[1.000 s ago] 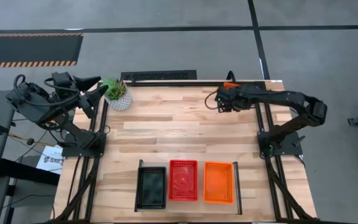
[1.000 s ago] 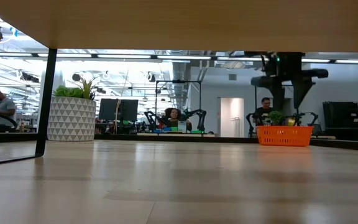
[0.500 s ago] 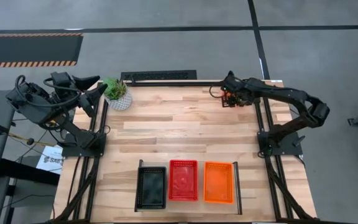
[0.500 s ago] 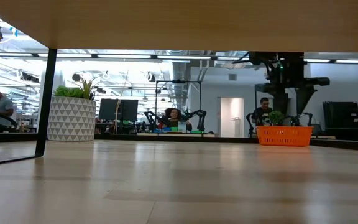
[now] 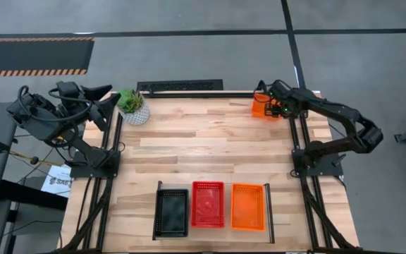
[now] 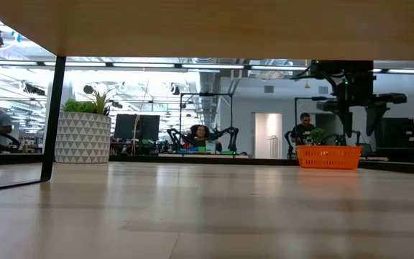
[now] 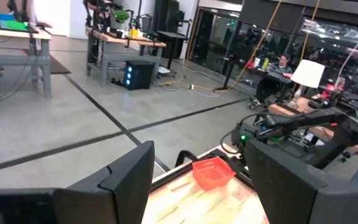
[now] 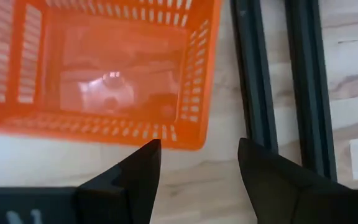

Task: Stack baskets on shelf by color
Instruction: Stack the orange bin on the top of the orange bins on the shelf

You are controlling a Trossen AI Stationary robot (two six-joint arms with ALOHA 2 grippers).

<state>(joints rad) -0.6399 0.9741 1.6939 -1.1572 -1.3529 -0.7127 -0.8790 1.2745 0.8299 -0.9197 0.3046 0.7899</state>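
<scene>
A lone orange basket (image 5: 260, 106) rests on its base at the table's far right corner; it also shows in the low view (image 6: 328, 156) and the left wrist view (image 7: 213, 172). My right gripper (image 8: 197, 163) hangs open just above it, pointing steeply down past the basket's right-hand corner (image 8: 191, 134), fingers clear of it. On the shelf (image 5: 268, 212) at the near edge stand a black basket (image 5: 171, 213), a red one (image 5: 208, 204) and an orange one (image 5: 249, 207), side by side. My left gripper (image 7: 201, 186) waits open, raised at the far left.
A potted plant (image 5: 134, 109) in a white patterned pot stands at the far left corner. Black frame rails (image 8: 278, 81) run along the table's right edge beside the lone basket. Bare wood lies between the far corners and the shelf.
My right gripper has swung toward the table's right edge and sunk a little, from over the lone orange basket to beside its right end, rolling as it went. The basket, earlier mostly covered by the gripper, has stayed in place.
</scene>
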